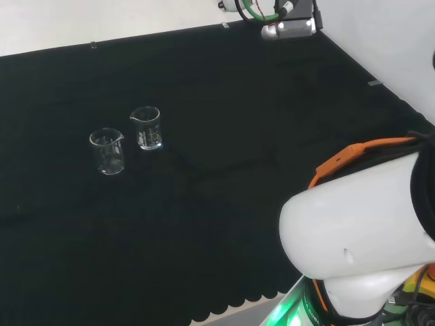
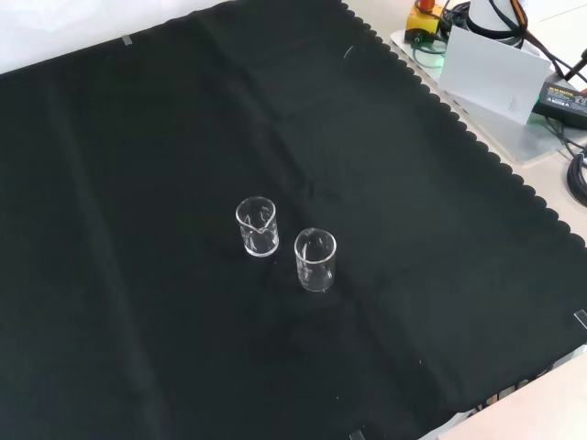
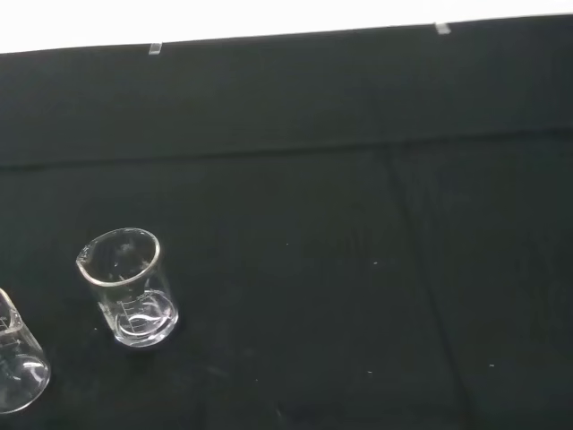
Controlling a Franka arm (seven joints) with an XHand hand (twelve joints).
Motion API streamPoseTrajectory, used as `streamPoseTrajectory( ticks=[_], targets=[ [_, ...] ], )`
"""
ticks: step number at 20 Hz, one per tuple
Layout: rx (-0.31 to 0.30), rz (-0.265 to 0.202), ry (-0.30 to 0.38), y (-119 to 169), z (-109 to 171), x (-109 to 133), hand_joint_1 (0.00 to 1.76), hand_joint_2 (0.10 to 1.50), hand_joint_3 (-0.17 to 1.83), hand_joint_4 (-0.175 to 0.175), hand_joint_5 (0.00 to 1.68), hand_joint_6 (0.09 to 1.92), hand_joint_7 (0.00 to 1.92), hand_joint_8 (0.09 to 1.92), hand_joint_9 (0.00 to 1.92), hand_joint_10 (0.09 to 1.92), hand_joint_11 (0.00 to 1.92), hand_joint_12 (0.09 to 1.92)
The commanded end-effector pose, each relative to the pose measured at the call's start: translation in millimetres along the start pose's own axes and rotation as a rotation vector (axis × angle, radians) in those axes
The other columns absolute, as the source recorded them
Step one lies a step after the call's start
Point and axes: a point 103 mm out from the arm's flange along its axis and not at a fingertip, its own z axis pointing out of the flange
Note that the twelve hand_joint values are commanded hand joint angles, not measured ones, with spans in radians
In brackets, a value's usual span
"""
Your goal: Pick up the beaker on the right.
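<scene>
Two clear, empty glass beakers stand upright and close together on the black cloth. In the head view the right-hand beaker [image 1: 147, 128] stands a little farther off than the left-hand one [image 1: 107, 151]. The front view has that same right-hand beaker [image 2: 258, 226] up and to the left of the other beaker [image 2: 315, 259]. The wrist view has one beaker [image 3: 130, 287] whole and a second beaker [image 3: 18, 363] cut by the picture's edge, both some way off. Nothing touches either beaker.
The arm's own white link [image 1: 353, 231] with an orange cable [image 1: 353, 155] bulks at the head view's lower right. A white box [image 2: 491, 69] and cables lie beyond the cloth's scalloped edge [image 2: 477, 137] in the front view. Bare cloth surrounds the beakers.
</scene>
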Motion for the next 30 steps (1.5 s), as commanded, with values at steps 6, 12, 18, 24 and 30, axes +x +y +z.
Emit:
streamPoseTrajectory(
  ticks=[6, 12, 18, 24, 30],
  targets=[
    [0.011, -0.052, 0.152, 110, 73, -20, 0.29, 1.23, 0.19, -0.035, 0.19, 0.09, 0.07, 0.44, 0.09, 0.59, 0.00, 0.73],
    [0.028, -0.107, 0.201, 141, 111, -14, 0.37, 1.18, 0.18, -0.036, 0.19, 0.09, 0.08, 0.46, 0.11, 0.61, 0.00, 0.72],
    [0.092, -0.163, 0.311, 165, 156, -3, 0.47, 1.12, 0.18, -0.038, 0.19, 0.09, 0.09, 0.48, 0.13, 0.61, 0.00, 0.74],
    [0.155, -0.206, 0.402, 177, 191, 9, 0.66, 0.87, 0.40, -0.043, 0.18, 0.09, 0.07, 0.52, 0.14, 0.62, 0.00, 0.78],
    [0.197, -0.239, 0.454, 185, 228, 22, 0.75, 0.67, 0.63, -0.039, 0.15, 0.09, 0.05, 0.53, 0.13, 0.64, 0.00, 0.80]
  ],
)
